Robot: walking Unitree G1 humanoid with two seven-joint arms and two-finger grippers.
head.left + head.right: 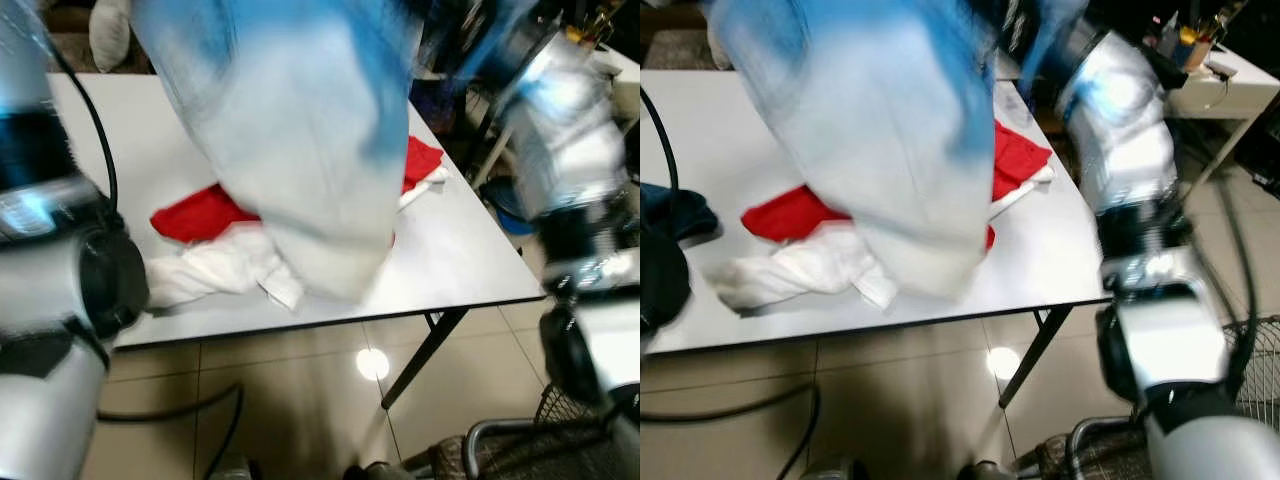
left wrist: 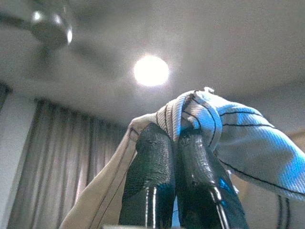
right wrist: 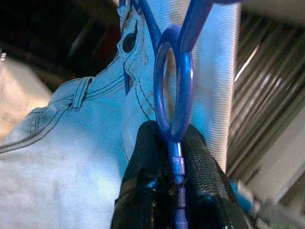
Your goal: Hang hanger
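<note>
One jeans garment [image 1: 300, 150], one hanger [image 3: 174, 90] (blue), two pincers.

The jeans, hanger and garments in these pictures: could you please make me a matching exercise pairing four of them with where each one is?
Things:
1. light blue jeans
2. blue hanger
3. red garment
4. white garment

Places:
A. clamped between the right gripper's fingers
B. lying on the white table, partly under the hanging cloth
C. held up above the table, an edge pinched by the left gripper
D. crumpled near the table's front edge

Pairs: 1-C, 2-A, 3-B, 4-D
</note>
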